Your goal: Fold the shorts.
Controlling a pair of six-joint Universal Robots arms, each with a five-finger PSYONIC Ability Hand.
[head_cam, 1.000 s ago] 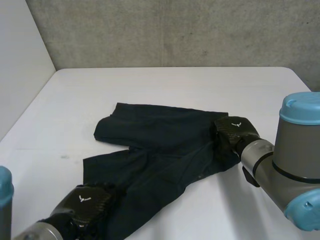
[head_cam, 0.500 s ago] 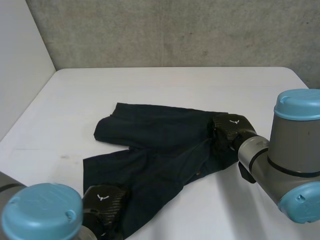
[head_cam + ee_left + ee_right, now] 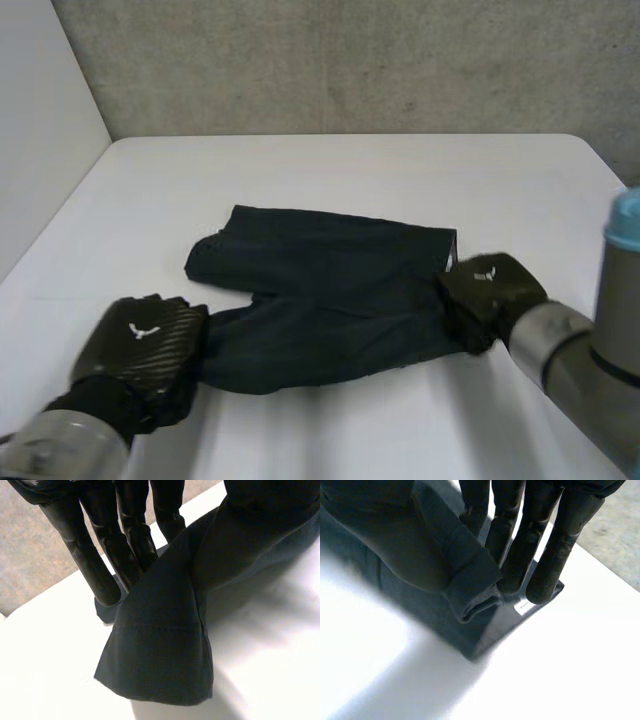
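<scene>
A white table (image 3: pixel 350 170) stands before a grey concrete wall (image 3: pixel 350 60). A pair of dark shorts (image 3: pixel 330 290) lies in the middle of the table, the waistband (image 3: pixel 445 250) to one side and the two legs pointing to the other.

The robot's left hand (image 3: pixel 140 345) is at the end of the shorts' near leg (image 3: pixel 270 350). From the left wrist, its fingers (image 3: pixel 127 535) run straight behind the cloth. The cloth passes across the palm side, where it appears pinched, and the hem (image 3: pixel 155 675) hangs free just beyond the fingertips, raised off the table.

The right hand (image 3: pixel 490 290) is at the waistband's near corner. From the right wrist, its fingers (image 3: pixel 520 545) point down with a rolled bunch of waistband (image 3: pixel 470 587) clamped against them. A small white label (image 3: pixel 524 608) shows just beside the fingertips.

The step in hand looks like folding the near leg over onto the far leg (image 3: pixel 240 255), so the shorts halve lengthwise. To do it well, both hands should lift together and carry the near edge across at matched speed, holding the cloth lightly taut between them so no slack wrinkles under the fold. The hem should land square on the far leg's hem and the waistband corner on its partner. Neither hand should let go until the cloth rests flat.
</scene>
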